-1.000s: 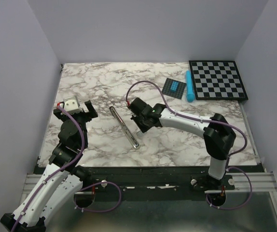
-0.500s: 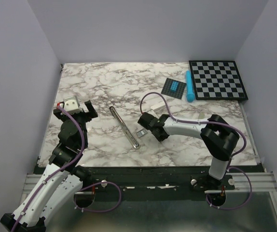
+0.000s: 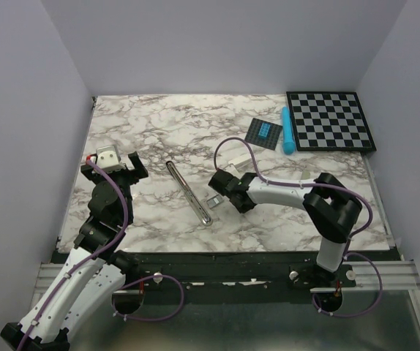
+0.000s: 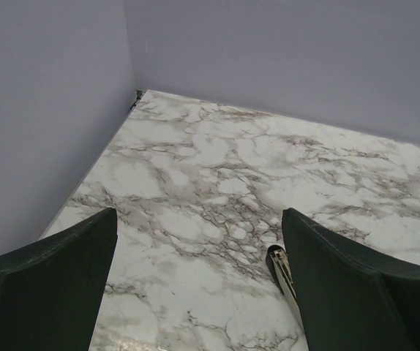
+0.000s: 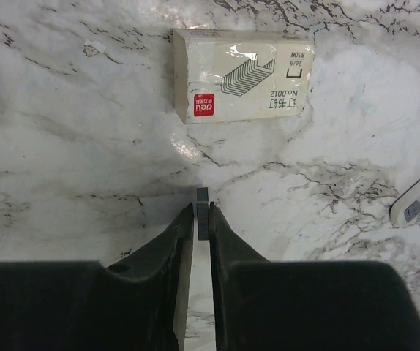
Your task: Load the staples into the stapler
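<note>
Right claw (image 5: 202,216) was clenched on the staple strip (image 5: 203,196), just right of the stapler (image 3: 188,191), by its near end. The stapler lay flat on the bench (image 3: 144,124), long axis far-left to near-right. The staple box (image 5: 243,75) sat further right of the stapler. Left claw (image 4: 195,248) was released, well left of it. The right arm was nearer, and the strip probably still needed lining up with the stapler's length.

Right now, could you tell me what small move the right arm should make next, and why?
Probably ease the right gripper toward the stapler, lining the staple strip up with its silver channel: the strip is pinched between the jaws, and the open stapler lies just beside them.
</note>
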Tool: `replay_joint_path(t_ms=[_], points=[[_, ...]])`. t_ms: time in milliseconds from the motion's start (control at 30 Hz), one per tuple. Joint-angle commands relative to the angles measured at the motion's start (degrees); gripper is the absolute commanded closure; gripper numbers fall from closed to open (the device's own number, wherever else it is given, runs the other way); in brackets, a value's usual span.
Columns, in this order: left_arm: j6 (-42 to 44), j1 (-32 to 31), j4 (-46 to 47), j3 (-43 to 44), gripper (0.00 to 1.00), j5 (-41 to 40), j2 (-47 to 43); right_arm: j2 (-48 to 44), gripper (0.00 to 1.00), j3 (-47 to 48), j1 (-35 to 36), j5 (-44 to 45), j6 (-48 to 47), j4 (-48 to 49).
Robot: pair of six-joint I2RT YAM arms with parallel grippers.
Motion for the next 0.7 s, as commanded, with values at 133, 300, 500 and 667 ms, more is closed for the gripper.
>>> replay_joint_path(t_ms=[133, 300, 500, 667], points=[[-0.51, 0.41, -0.40, -0.11, 0.01, 0.69, 0.52, -0.96, 0.69, -3.55, 0.23, -7.11, 3.98, 4.44], [-0.60, 0.41, -0.31, -0.11, 0.01, 0.78, 0.79, -2.02, 0.68, -3.73, 0.58, -7.91, 4.24, 5.23], [-0.68, 0.41, -0.40, -0.02, 0.01, 0.87, 0.96, -1.23, 0.68, -3.21, 1.81, -7.38, 4.68, 4.79], [-0.68, 0.50, -0.49, -0.02, 0.01, 0.87, 0.96, 0.17, 0.77, -2.59, 4.36, -6.67, 6.00, 4.88]])
